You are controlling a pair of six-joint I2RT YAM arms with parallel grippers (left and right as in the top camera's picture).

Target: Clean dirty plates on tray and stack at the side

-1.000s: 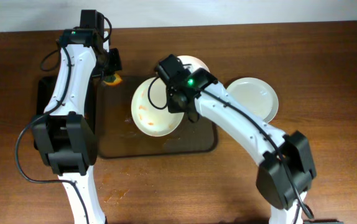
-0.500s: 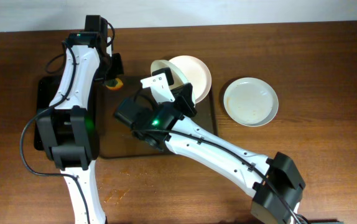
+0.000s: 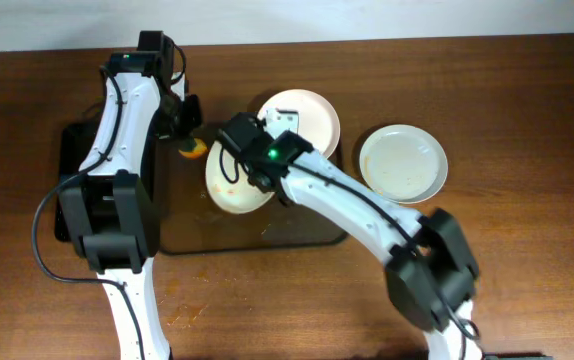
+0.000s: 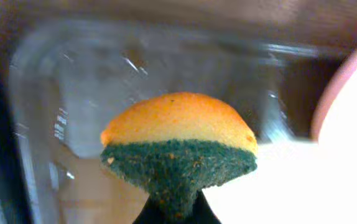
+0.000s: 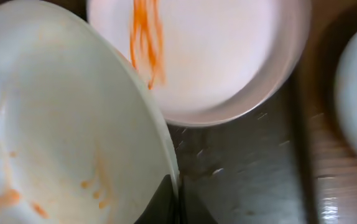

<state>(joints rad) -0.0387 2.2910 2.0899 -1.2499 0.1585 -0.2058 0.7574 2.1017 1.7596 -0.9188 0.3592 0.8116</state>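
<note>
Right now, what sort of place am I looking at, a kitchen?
Probably a robotics test bench, not a real kitchen: white robot arms work at a plain wooden table, with a dark tray, a stained plate and a sponge.

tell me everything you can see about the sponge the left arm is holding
The sponge is two-layered: a soft-looking orange foam side and a dark green scouring side flecked with orange bits. It bulges into a dome where the left pincer pinches its green side. It hangs above the glossy tray, close beside the rim of the dirty plate; whether it touches the plate cannot be told.
</note>
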